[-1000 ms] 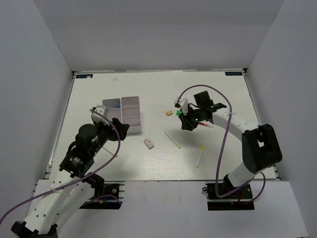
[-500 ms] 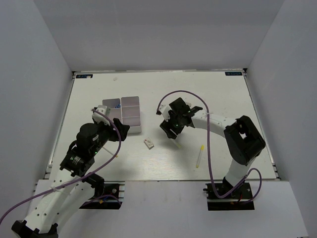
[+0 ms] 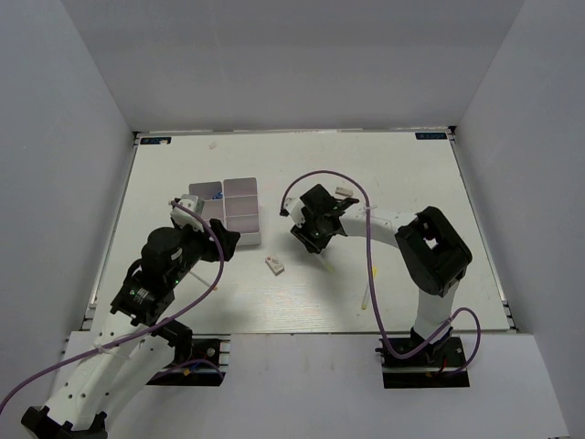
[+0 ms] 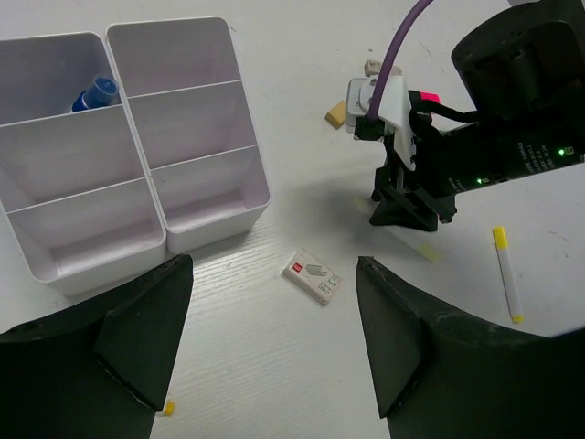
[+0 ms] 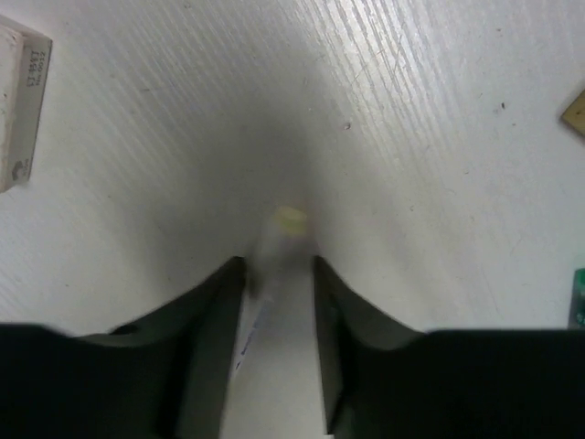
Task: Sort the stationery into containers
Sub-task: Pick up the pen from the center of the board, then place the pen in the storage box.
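When looking down from the left wrist, finds the left fingers (image 4: 128,347) spread wide and released, hanging above the tabletop (image 4: 274,384) with nothing between them. Places the tray (image 4: 263,194) just beyond them and to the left: pale, thin-walled, with six compartments in two rows of three. Notes a blue-capped item (image 4: 94,94) leaning in the far left compartment. Spots a white eraser (image 4: 311,277) with a red mark lying flat on the tabletop near the tray's closest corner, not touching it. Puts the right fingers (image 5: 201,338) low over the tabletop beyond that eraser, one on each side of a white pen (image 5: 291,219) with a yellow tip. Cannot tell from the blurred right wrist view whether clenched on the pen or merely flanking it. Sees a beige eraser (image 4: 335,113) and a small grey piece (image 4: 372,67) lying farther out, near each other but apart. Finds a second white pen (image 4: 507,274) with yellow ends lying alone off to the right, well apart from the tray.
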You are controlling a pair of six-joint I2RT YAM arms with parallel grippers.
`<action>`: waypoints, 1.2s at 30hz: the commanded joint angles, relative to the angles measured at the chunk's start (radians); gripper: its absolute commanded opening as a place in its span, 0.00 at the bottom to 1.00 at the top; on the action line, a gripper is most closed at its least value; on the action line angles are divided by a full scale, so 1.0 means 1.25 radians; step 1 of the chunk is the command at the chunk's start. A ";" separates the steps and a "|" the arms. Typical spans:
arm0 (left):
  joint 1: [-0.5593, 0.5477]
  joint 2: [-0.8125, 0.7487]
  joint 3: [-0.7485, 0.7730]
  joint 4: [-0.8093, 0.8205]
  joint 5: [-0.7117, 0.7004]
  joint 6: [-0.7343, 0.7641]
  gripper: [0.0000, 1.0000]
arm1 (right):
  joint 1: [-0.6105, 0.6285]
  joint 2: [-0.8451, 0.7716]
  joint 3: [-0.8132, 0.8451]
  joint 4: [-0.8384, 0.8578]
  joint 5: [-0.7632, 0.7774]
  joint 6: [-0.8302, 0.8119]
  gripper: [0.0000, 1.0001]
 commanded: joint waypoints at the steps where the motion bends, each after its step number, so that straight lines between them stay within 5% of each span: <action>1: 0.005 0.000 0.029 0.000 0.010 0.005 0.82 | -0.001 0.018 0.008 -0.035 -0.029 0.006 0.36; 8: 0.005 0.035 0.029 -0.009 -0.065 -0.060 0.82 | 0.001 -0.033 0.013 -0.105 -0.098 -0.061 0.00; 17: 0.005 0.111 0.053 -0.064 -0.179 -0.150 0.83 | -0.001 -0.145 0.235 -0.105 -0.155 -0.187 0.00; 22: 0.005 0.126 0.069 -0.119 -0.291 -0.223 0.83 | 0.003 -0.094 0.399 -0.071 -0.231 -0.254 0.00; 36: 0.005 0.134 0.069 -0.126 -0.315 -0.236 0.82 | 0.013 0.124 0.652 -0.007 -0.554 -0.382 0.00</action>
